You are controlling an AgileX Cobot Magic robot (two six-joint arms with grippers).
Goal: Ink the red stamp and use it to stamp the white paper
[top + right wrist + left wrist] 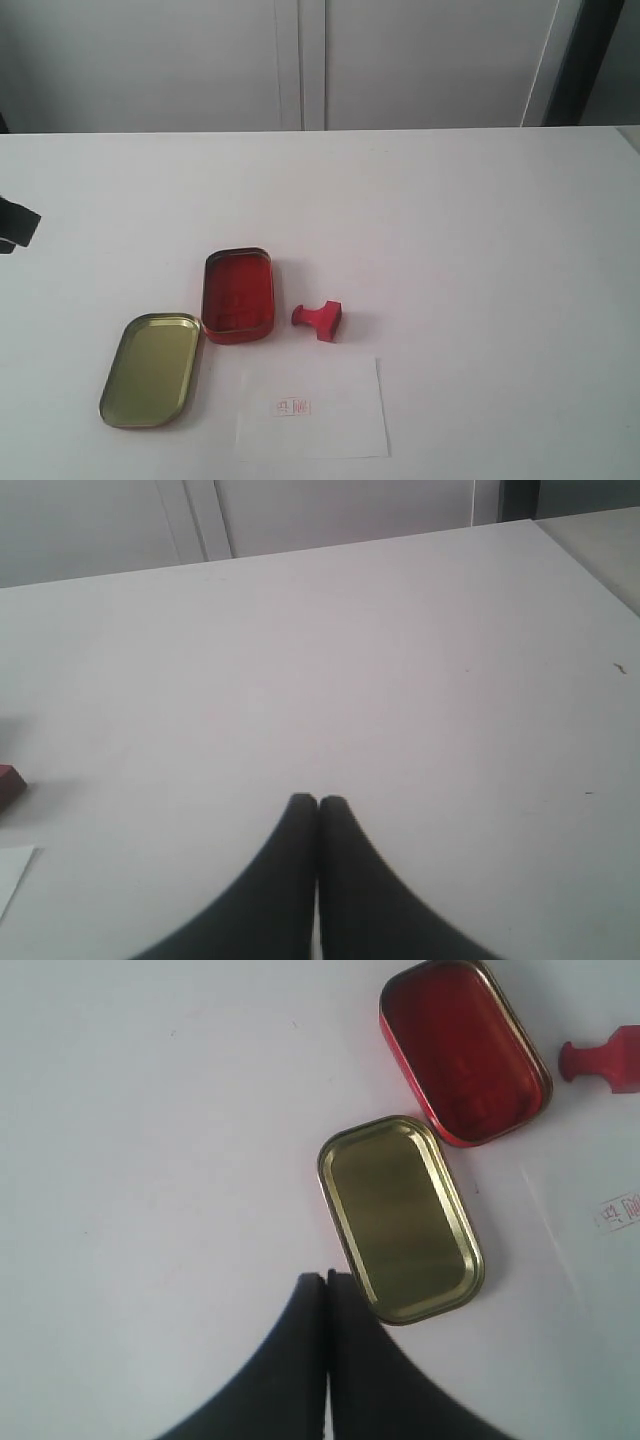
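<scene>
White worktop (480, 230) is filling nearly the whole exterior view, with pale cabinet doors (300, 60) standing behind its far edge. Nearest the camera, the white paper (330, 425) is lying flat and showing a small red print (294, 407) near its middle. Just beyond and to the left, a gold-coloured tin lid (150, 368) is resting upside down, its corner almost touching the open red ink tin (239, 295). Right of that tin, near it but apart, the red stamp (320, 320) is lying tipped on its side, knob pointing toward the tin, just past the paper's far edge.

Both arms are keeping clear. The left pincer (327, 1278) is hovering above bare worktop beside the lid with its jaws pressed together, holding nothing; the right pincer (318, 802) is likewise pressed together and empty, well off to the right.

Since a print is already showing, the task looks largely done. If another inking is wanted, a pincer should be spreading first, then closing across the knob, righting the stamp, and pressing squarely into the pad.
</scene>
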